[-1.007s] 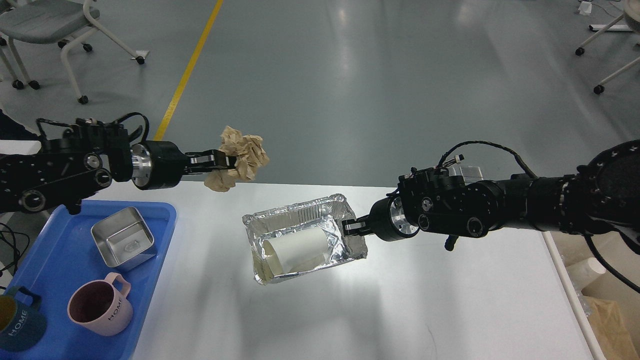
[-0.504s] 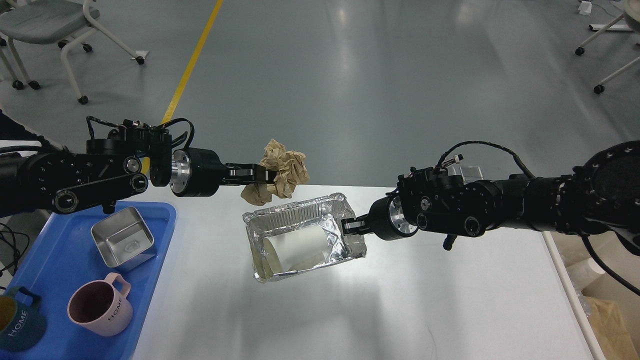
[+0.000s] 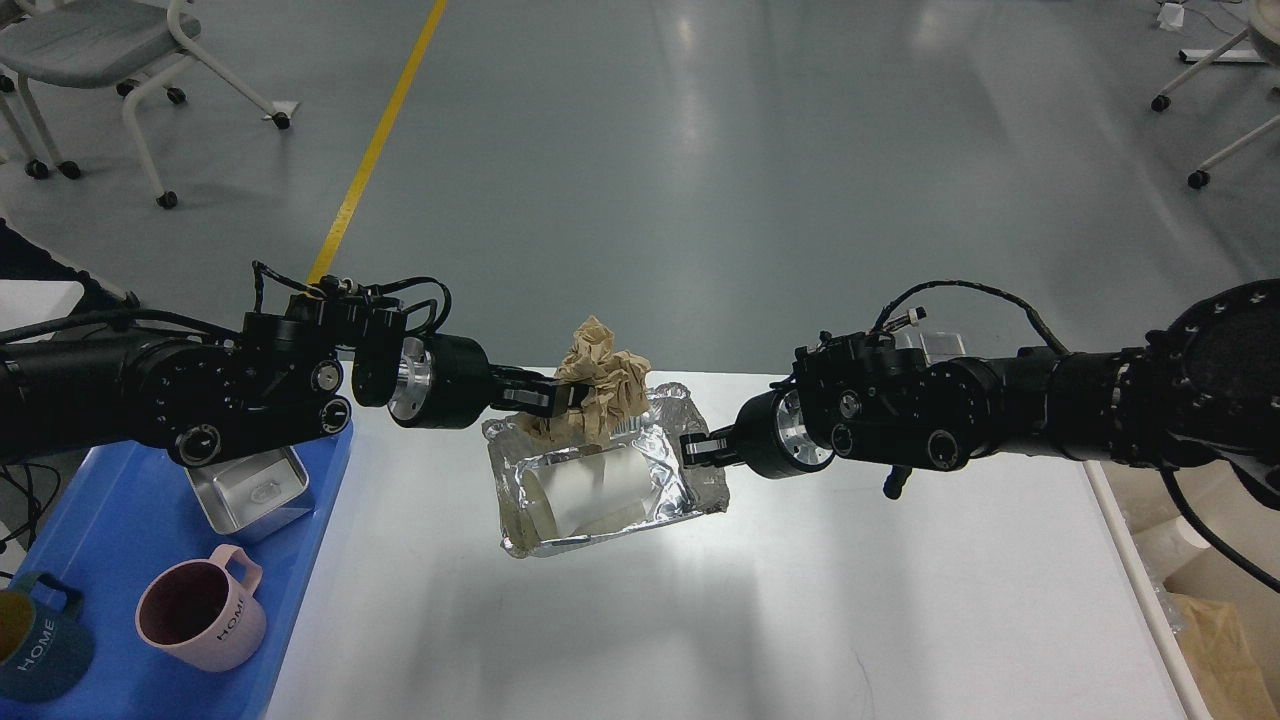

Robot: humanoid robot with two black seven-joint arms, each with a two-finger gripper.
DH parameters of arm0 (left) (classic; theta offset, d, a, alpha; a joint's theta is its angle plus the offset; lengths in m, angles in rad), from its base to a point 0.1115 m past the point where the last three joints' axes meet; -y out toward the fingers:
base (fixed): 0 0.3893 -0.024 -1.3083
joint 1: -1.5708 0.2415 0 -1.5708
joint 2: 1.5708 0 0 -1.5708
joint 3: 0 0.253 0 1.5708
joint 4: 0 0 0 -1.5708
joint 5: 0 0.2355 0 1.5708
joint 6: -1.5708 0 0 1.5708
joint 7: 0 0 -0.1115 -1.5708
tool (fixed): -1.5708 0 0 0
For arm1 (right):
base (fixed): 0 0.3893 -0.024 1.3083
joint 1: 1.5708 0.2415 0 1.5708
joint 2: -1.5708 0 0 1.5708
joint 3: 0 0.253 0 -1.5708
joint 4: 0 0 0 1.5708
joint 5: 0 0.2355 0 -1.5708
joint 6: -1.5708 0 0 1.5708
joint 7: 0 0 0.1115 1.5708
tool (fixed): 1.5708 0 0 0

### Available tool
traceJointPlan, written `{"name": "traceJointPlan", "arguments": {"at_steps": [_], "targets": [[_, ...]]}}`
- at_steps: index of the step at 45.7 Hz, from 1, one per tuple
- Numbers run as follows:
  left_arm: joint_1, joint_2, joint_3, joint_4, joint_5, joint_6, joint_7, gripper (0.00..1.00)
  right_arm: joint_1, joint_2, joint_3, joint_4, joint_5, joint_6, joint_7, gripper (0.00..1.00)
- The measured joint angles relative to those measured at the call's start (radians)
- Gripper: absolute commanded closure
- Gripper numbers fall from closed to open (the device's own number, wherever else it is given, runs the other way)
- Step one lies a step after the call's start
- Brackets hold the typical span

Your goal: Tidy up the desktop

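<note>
The white desktop [image 3: 700,620] fills the lower middle of the head view. My left gripper [image 3: 562,397] is shut on a crumpled brown paper ball [image 3: 606,385] and holds it over the far edge of a foil tray [image 3: 545,545]. A white paper cup [image 3: 600,490] lies on its side in the foil tray. My right gripper [image 3: 696,451] is shut on the foil tray's right rim and holds the tray tilted above the desktop.
A blue plastic tray [image 3: 90,540] at the left holds a steel square tin [image 3: 250,492], a pink mug [image 3: 195,620] and a dark teal mug [image 3: 35,645]. A beige bin [image 3: 1210,600] stands right of the desktop. Chairs stand on the floor behind.
My left gripper has moved right and down with the paper ball, from beyond the desktop's far left edge to over the foil tray. The right gripper and tray have barely moved.
</note>
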Motion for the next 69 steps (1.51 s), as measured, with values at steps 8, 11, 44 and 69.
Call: {"name": "traceJointPlan", "arguments": {"at_steps": [8, 11, 44, 69], "targets": [[0.0, -0.012, 0.015, 0.002, 0.062, 0.021, 0.002, 0.98, 0.0, -0.001, 0.0, 0.0, 0.004, 0.0, 0.0, 1.0], [0.0, -0.012, 0.018, 0.002, 0.079, 0.022, 0.004, 0.98, 0.002, -0.002, 0.0, 0.0, 0.009, 0.0, 0.0, 1.0], [-0.009, 0.009, 0.074, 0.005, 0.106, 0.017, 0.001, 0.16, 0.003, -0.015, 0.003, -0.002, 0.022, 0.002, 0.0, 1.0], [-0.021, 0.095, -0.043, 0.004, 0.024, -0.022, 0.002, 0.04, 0.002, -0.013, 0.012, -0.003, 0.043, 0.002, 0.0, 1.0]]}}
